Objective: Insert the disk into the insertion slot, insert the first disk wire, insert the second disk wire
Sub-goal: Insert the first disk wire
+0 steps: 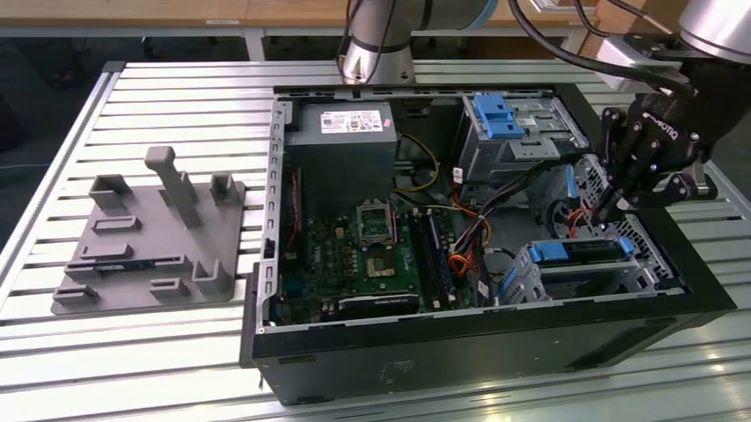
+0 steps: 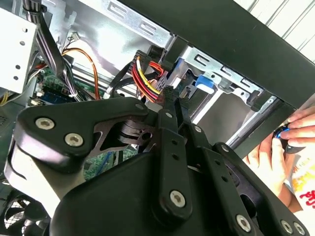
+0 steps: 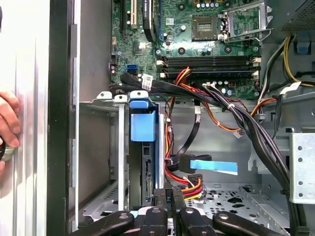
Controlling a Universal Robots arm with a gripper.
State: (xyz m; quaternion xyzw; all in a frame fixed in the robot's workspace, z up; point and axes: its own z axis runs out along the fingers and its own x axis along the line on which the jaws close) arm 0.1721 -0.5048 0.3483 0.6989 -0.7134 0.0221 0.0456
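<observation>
In the exterior view your slatted silver counter (image 1: pixel 176 88) bears an open black computer case (image 1: pixel 470 352), grey plastic jig (image 1: pixel 129 264) at nine o'clock.

obstacle: cable bundle (image 3: pixel 256 132), red-yellow wires (image 3: pixel 189 184) | free: perforated floor (image 3: pixel 231 199) beside disk (image 3: pixel 142 115)

The arm (image 1: pixel 375 40) is standing as an upright column at the far side of the exterior view, and its wrist (image 1: pixel 713 28) is sitting high at that view's right. The gripper (image 1: pixel 606 209) is hanging below the wrist, pointing downward and leaning slightly toward the exterior view's left. Its black linkage (image 2: pixel 74 132) is folding inward. In both wrist views the two fingers (image 2: pixel 166 123) are lying side by side, narrowing to tips that are meeting or nearly meeting.
</observation>
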